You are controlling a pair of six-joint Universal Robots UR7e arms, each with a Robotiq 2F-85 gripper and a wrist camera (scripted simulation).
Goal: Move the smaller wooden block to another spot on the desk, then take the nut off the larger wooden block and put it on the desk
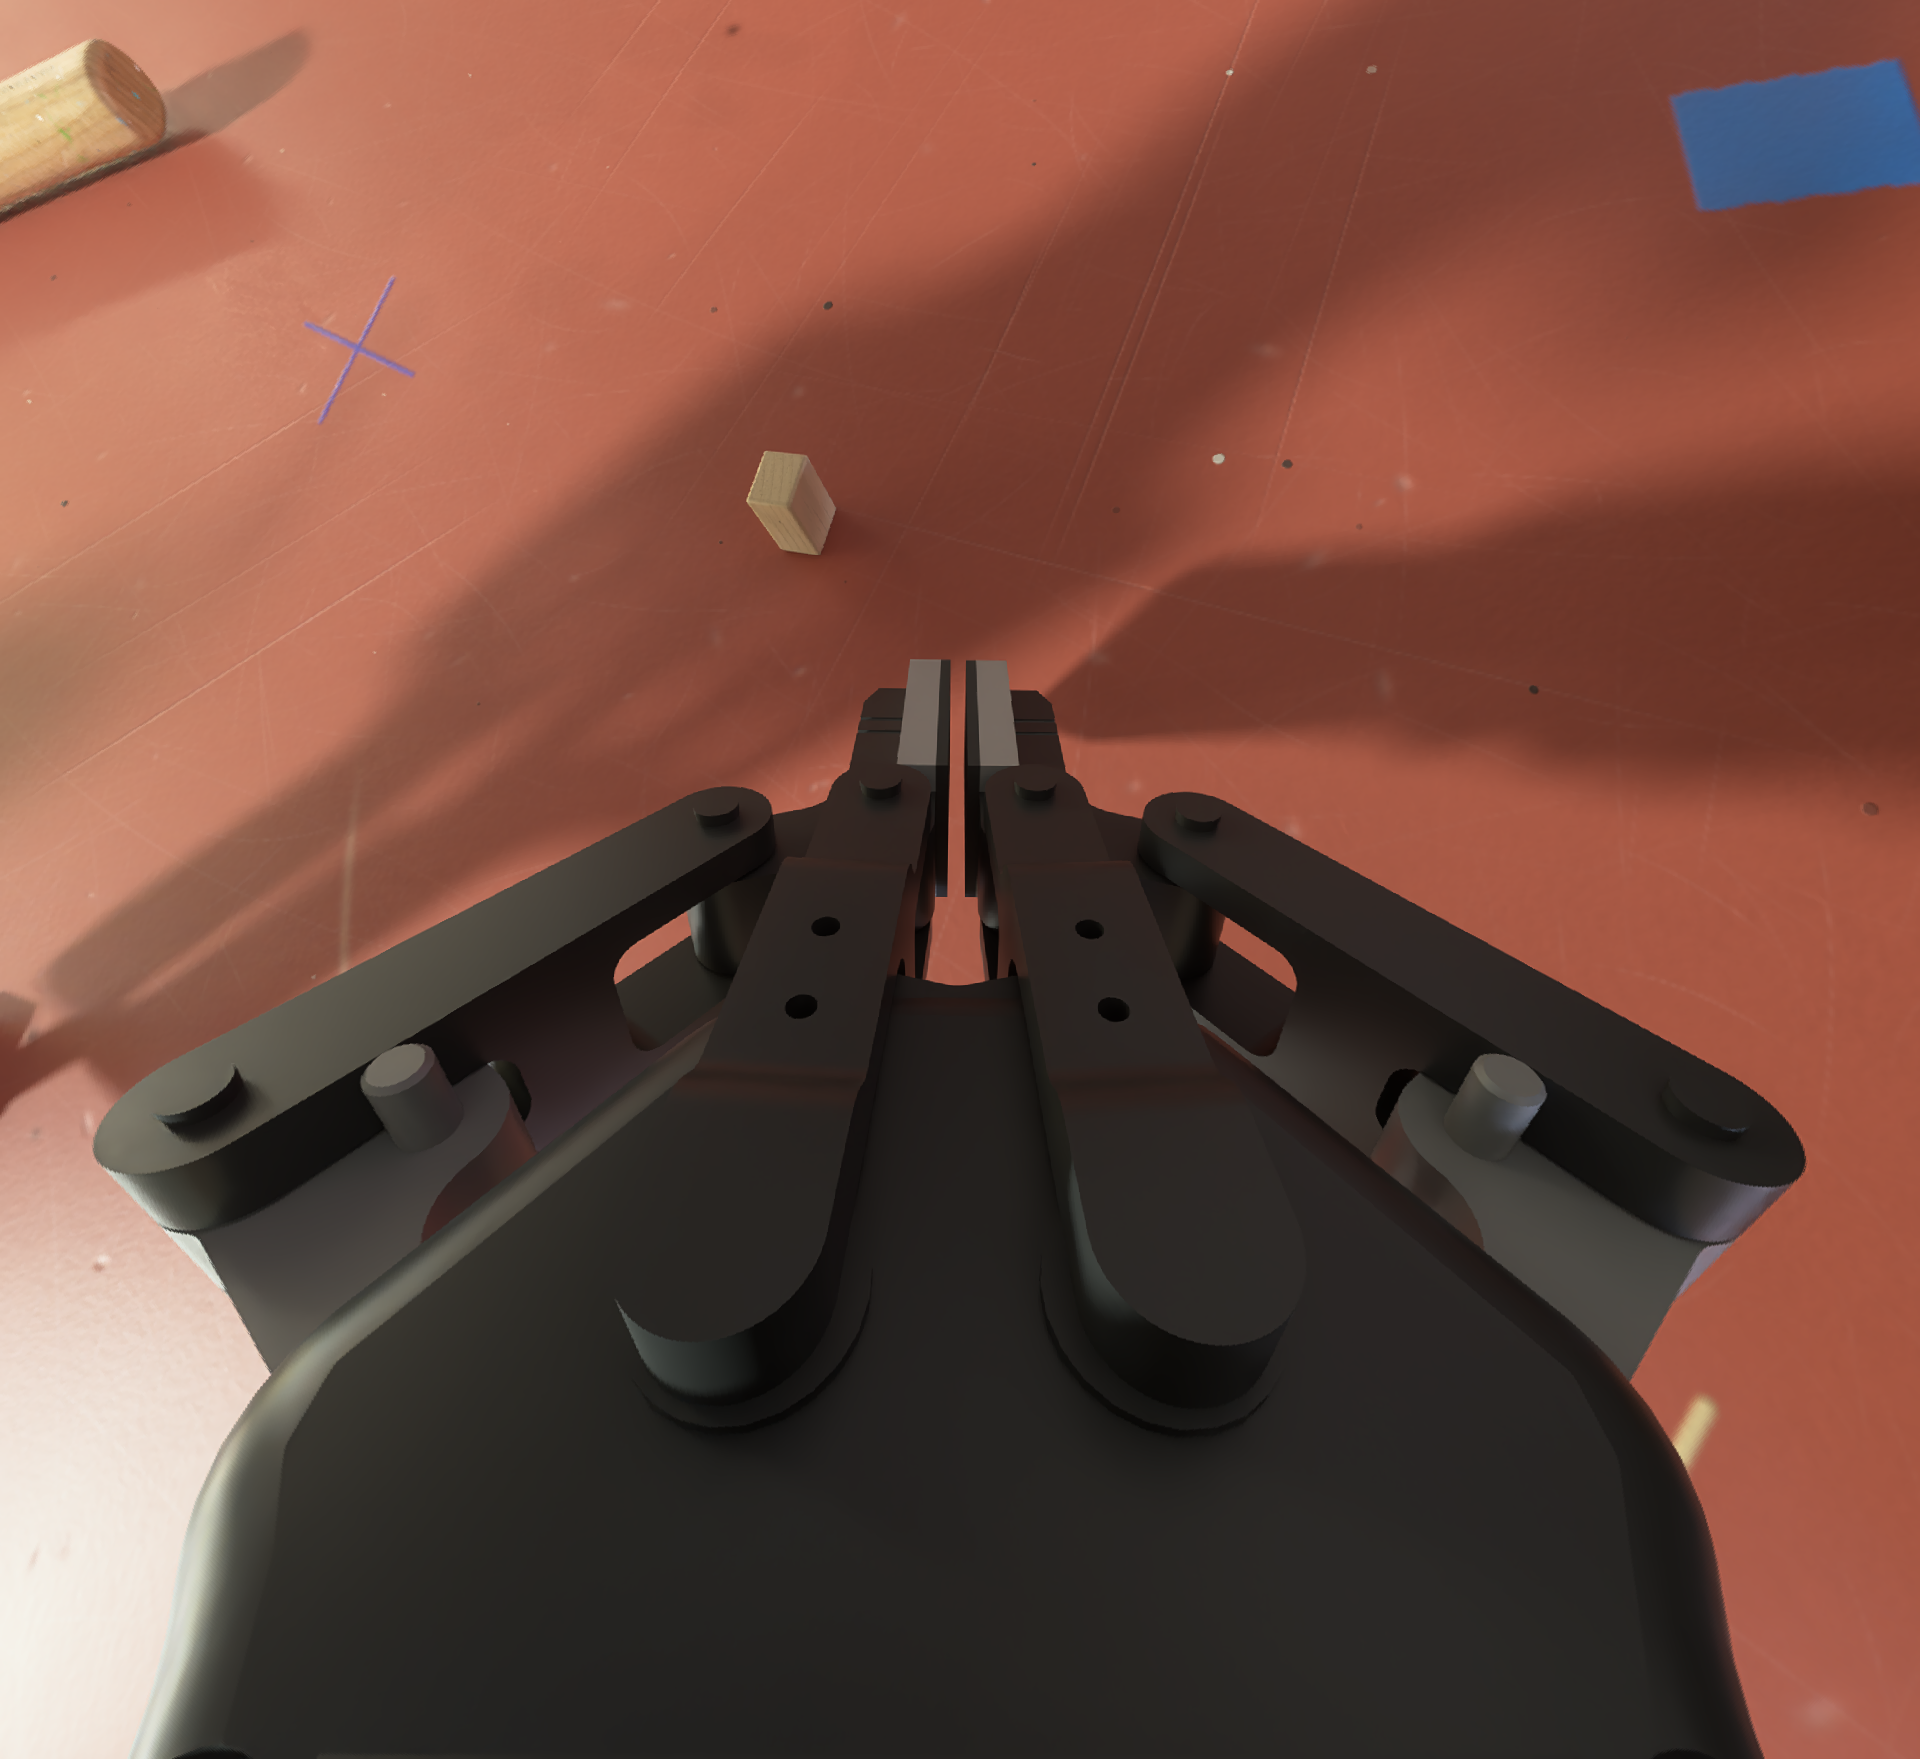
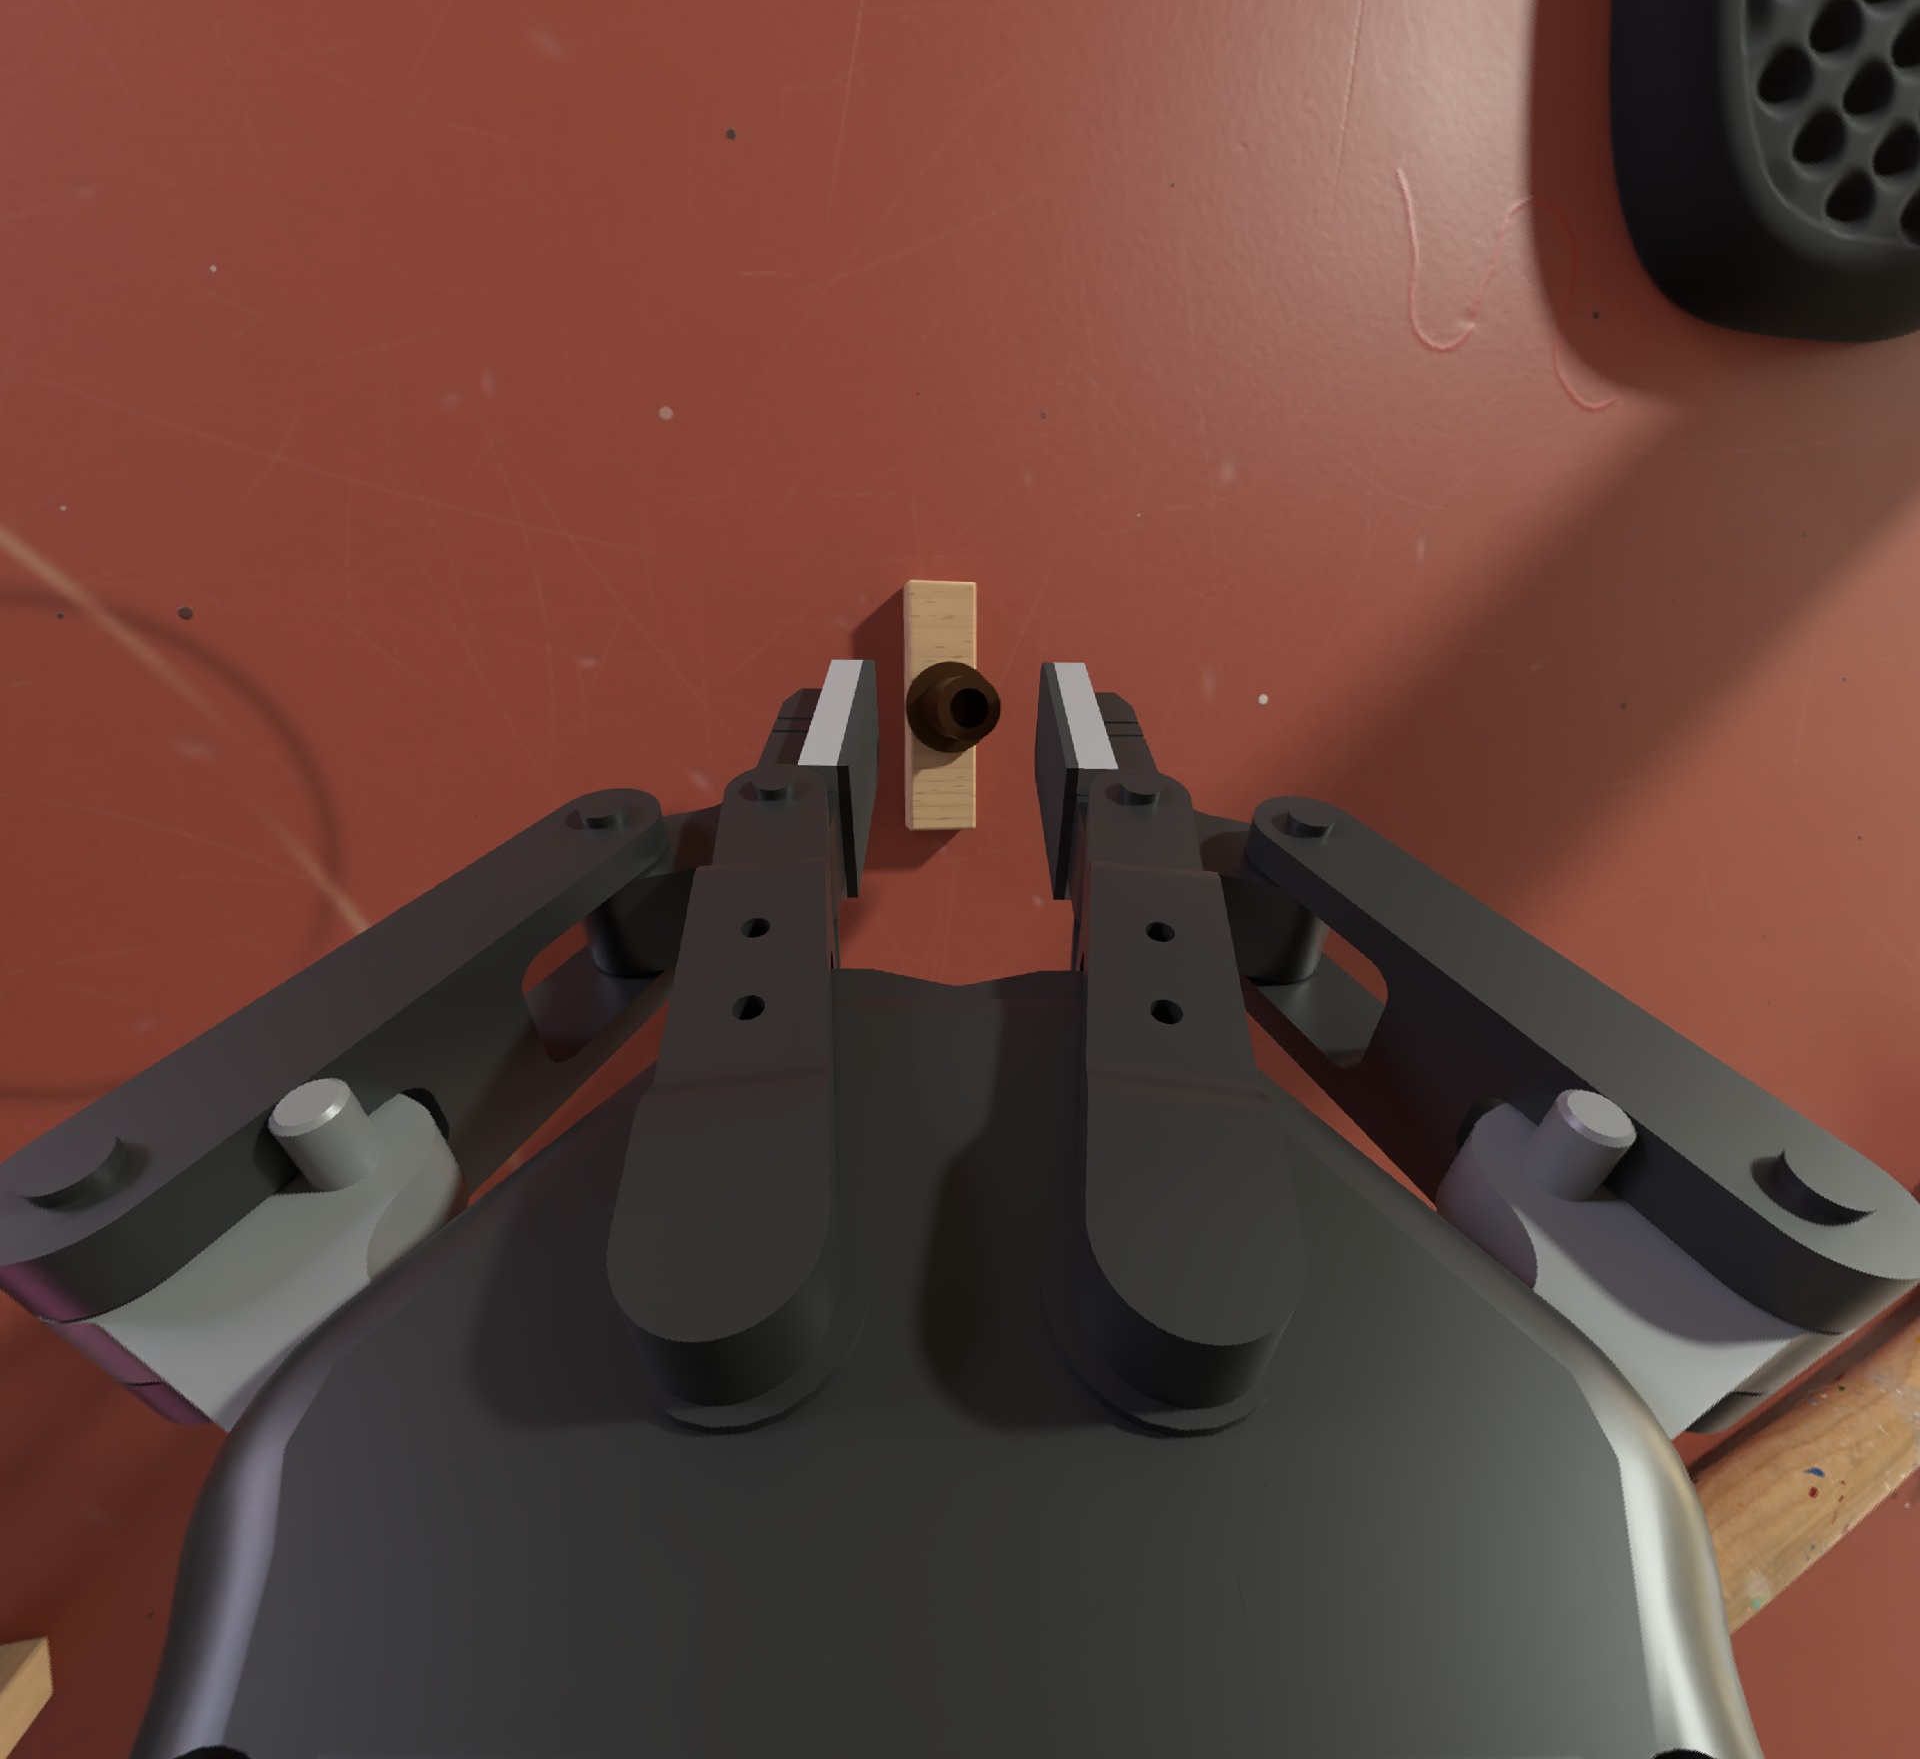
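Now nut step in hand: right gripper [image 2: 956,722] spread open, straddling nut [image 2: 953,708] on larger wooden block [image 2: 940,707]. Next: descend, pinch nut. Left gripper [image 1: 958,712] closed, empty, near smaller wooden block [image 1: 792,502].

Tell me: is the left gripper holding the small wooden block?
No. The left gripper is shut on nothing; the small block lies on the desk beyond it.

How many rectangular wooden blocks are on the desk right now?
2. The smaller wooden block lies ahead of the shut left pincer; the larger wooden block, carrying the nut, sits between the open right pincer's fingers.
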